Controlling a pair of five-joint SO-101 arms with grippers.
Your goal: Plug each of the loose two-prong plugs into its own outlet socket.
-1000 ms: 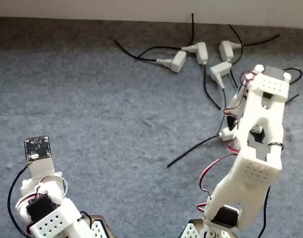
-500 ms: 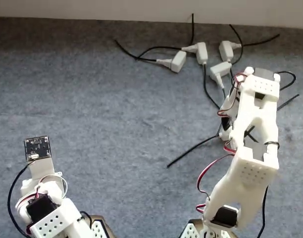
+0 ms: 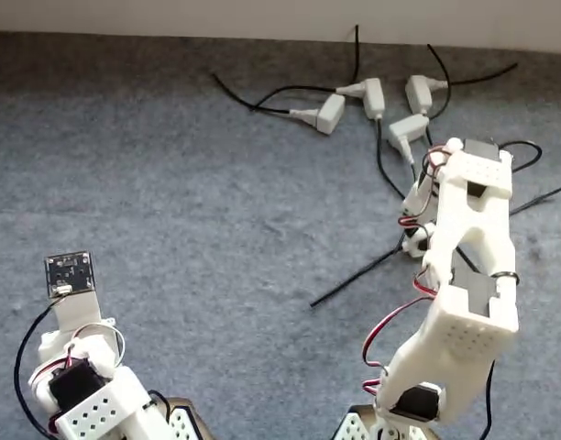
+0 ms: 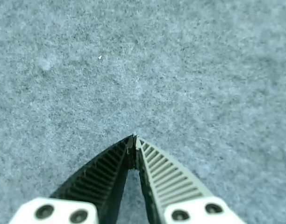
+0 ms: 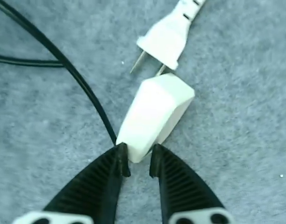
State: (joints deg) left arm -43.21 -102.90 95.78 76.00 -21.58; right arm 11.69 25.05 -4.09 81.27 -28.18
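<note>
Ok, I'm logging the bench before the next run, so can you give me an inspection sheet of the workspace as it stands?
Surface: grey carpet-like mat, no damage seen.
Job's things: a white outlet socket lies with a two-prong plug close to its face, prongs not inserted. Four more white pieces are clustered at the far edge; plug or socket cannot be told.
Clutter: nothing seen.
Grippers: right gripper shut on the socket's narrow end; left gripper shut over bare mat.
Cables: black cables lie loose, crossing near the right arm.
Surroundings: pale wall strip behind the mat.
</note>
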